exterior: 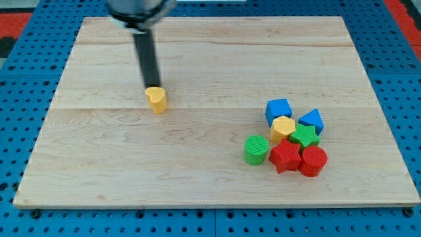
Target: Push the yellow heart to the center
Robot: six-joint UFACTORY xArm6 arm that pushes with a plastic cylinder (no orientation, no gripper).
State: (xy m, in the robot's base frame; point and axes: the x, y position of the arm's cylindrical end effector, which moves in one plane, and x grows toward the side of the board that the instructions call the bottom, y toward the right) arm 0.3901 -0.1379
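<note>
Camera view: my tip [152, 86] touching the yellow heart [156, 101] from its top-left edge; board centre toward the view's right, slightly below. No gripper, just a rod.

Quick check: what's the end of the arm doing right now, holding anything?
No hand on this arm: just a rod, holding nothing.
My tip sits at the top edge of the yellow heart, apparently touching it, far from the block cluster at the view's right.
</note>
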